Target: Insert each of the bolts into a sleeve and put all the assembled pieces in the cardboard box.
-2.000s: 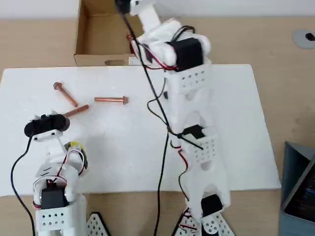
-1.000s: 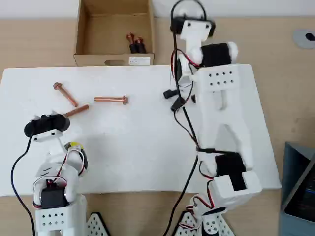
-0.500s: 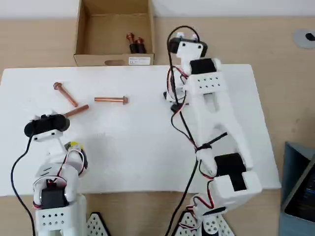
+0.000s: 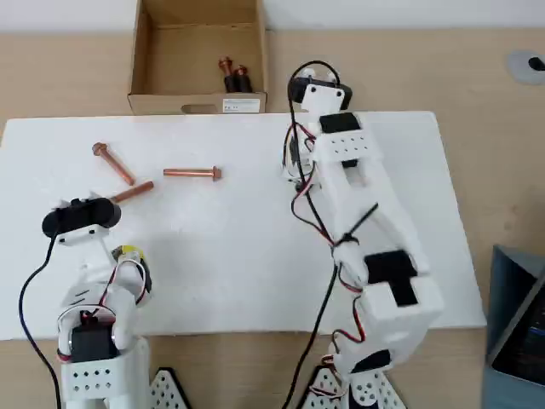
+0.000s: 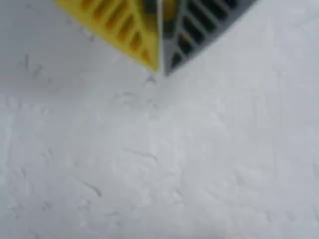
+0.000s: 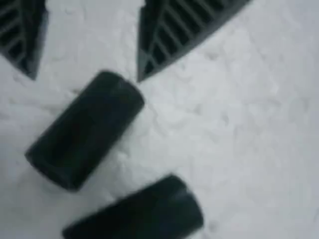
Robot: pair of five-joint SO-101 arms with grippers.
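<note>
Right gripper (image 6: 85,74) back from box (image 4: 134,60), fingers apart above sleeve (image 6: 84,129) | left gripper (image 5: 160,69) pinched together | three bolts (image 4: 192,173) left

A light wooden desk (image 4: 68,77) carries everything here, its bare top showing along the far side, at both ends and in a thin strip along the near edge. Over most of it lies a white, rough-textured sheet (image 4: 213,256), rectangular, with its long sides running across the desk. Up close its surface looks pitted and faintly scratched. At the far right corner of the desk, well off the sheet, rests a flat grey round disc (image 4: 524,66) with a small dark piece on it. Near the right edge, beside the sheet's near corner, stands a dark grey-blue angular box (image 4: 517,324), cut off by the frame.
</note>
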